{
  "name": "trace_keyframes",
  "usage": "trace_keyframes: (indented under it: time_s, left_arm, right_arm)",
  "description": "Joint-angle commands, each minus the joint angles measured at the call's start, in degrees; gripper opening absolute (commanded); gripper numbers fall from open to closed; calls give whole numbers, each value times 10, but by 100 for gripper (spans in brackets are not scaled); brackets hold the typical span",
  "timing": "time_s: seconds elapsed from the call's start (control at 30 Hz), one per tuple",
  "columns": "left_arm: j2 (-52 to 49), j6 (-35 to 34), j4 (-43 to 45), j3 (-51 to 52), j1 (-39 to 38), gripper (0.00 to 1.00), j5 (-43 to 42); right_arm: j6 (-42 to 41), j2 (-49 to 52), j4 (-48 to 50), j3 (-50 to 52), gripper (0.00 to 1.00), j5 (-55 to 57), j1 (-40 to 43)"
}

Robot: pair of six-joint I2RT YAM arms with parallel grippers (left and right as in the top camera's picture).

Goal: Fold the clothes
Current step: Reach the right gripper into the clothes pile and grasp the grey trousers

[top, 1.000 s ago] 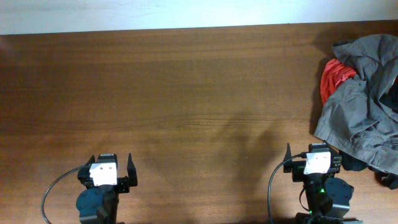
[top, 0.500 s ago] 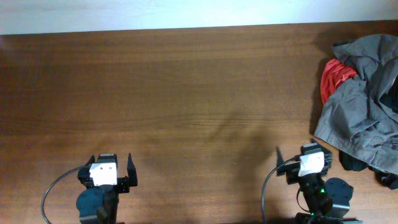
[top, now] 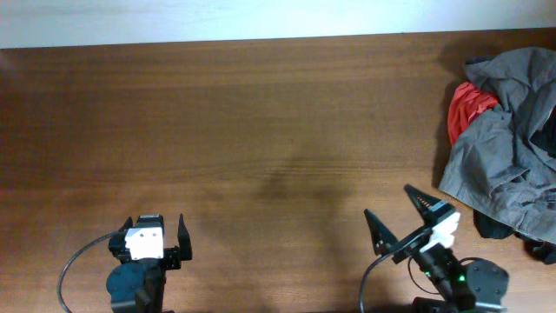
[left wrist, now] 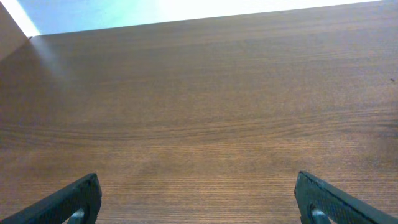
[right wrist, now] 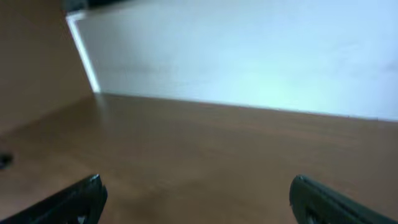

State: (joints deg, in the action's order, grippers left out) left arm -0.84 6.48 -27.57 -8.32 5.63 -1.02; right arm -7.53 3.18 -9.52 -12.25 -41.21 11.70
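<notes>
Right of the right tool, nearby, lie the clothes.

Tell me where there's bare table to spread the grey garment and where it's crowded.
The table is bare from its left edge across the middle, between the far edge and the left gripper and right gripper. Crowded only at the right edge: the grey garment heaped with a red garment.
</notes>
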Motion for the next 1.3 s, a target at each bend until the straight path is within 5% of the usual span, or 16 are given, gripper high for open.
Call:
trace_keyframes:
  time_s: [0.0, 0.53, 0.63, 0.73, 0.83, 1.03, 1.27]
  left_arm:
    - [4, 9, 2, 5, -2, 99, 4]
    - [4, 9, 2, 5, -2, 99, 4]
    - [4, 9, 2, 5, -2, 99, 4]
    - [4, 9, 2, 5, -2, 99, 4]
    - [4, 9, 2, 5, -2, 99, 4]
    - [4, 9, 2, 5, -2, 99, 4]
    - [4, 9, 2, 5, -2, 99, 4]
  right_arm:
    - [-50, 75, -25, -103, 99, 45, 3]
    - [11, 629, -447, -667, 99, 25, 3]
    - [-31, 690, -478, -711, 97, 103, 3]
    - [-146, 782, -580, -774, 97, 430, 4]
    - [-205, 830, -617, -791, 99, 558, 4]
    - [-220, 912, -627, -791, 99, 619, 20]
    - [-237, 1012, -658, -790, 99, 554, 96]
